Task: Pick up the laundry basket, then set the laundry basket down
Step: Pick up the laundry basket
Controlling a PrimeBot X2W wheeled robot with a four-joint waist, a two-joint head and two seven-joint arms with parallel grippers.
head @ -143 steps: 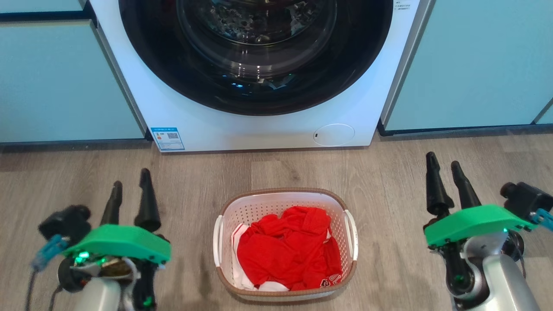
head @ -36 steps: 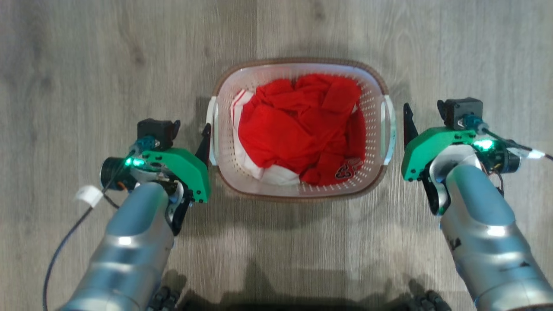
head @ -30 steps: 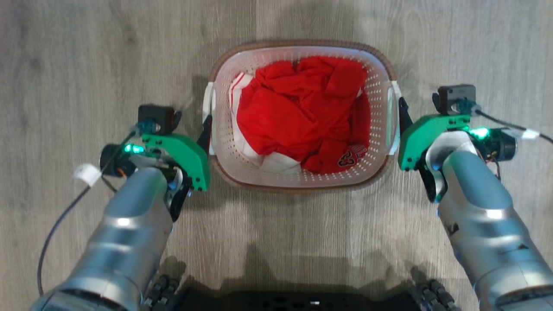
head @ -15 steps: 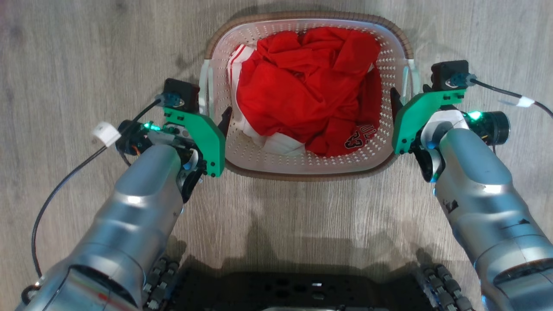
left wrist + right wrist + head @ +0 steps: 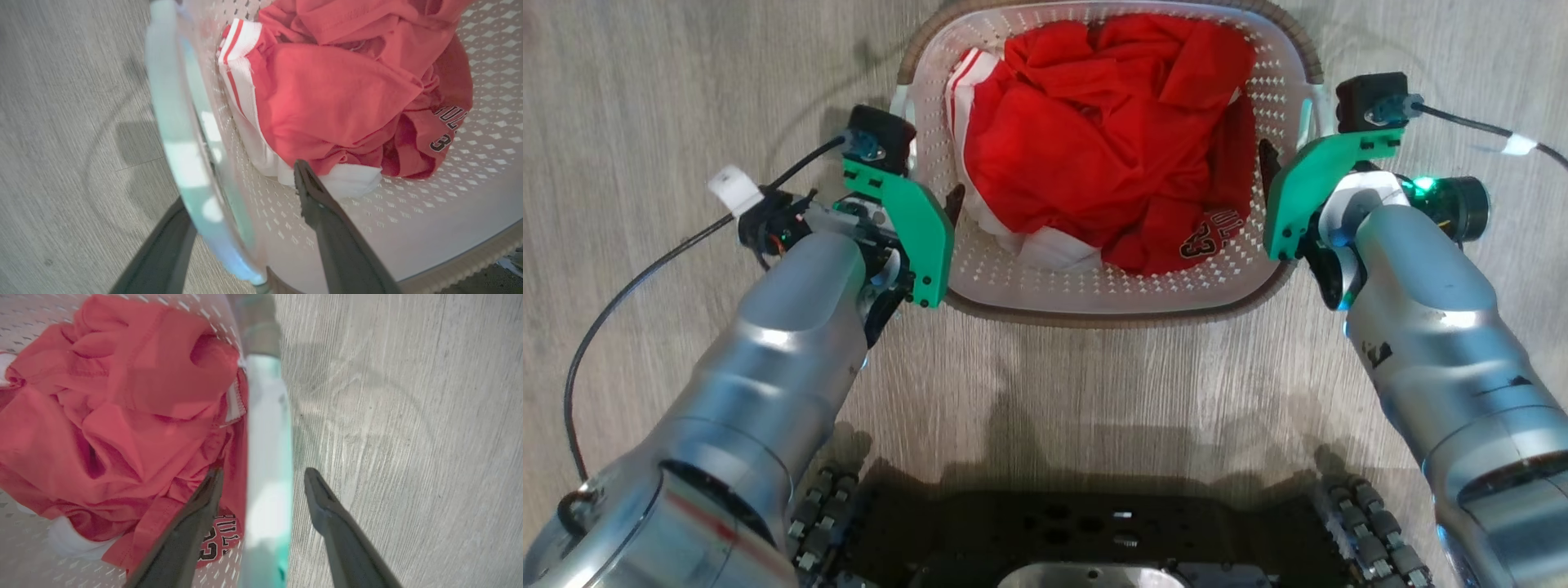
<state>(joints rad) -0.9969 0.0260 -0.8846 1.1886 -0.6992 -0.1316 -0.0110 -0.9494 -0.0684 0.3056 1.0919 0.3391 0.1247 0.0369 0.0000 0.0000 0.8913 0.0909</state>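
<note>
The laundry basket (image 5: 1111, 312), white perforated plastic with a brown rim, holds crumpled red and white clothes (image 5: 1094, 122). My left gripper (image 5: 929, 204) is open and straddles the left handle (image 5: 179, 134), with one finger inside the basket and one outside. Seen from the left wrist, the left gripper (image 5: 241, 183) has that handle between its fingers. My right gripper (image 5: 1286, 163) is also open, astride the right handle (image 5: 267, 416). From the right wrist, the right gripper (image 5: 264, 473) shows gaps on both sides of the handle. Curved shadows lie on the floor apart from the basket.
Grey wood-look floor (image 5: 645, 98) surrounds the basket on all sides. My dark wheeled base (image 5: 1094, 539) lies along the bottom edge of the head view. A black cable (image 5: 645, 269) loops out from my left wrist.
Both grippers have gone from beside the basket to astride its handles, staying open. The head camera has shifted, and the basket now looks larger and higher in the view.
</note>
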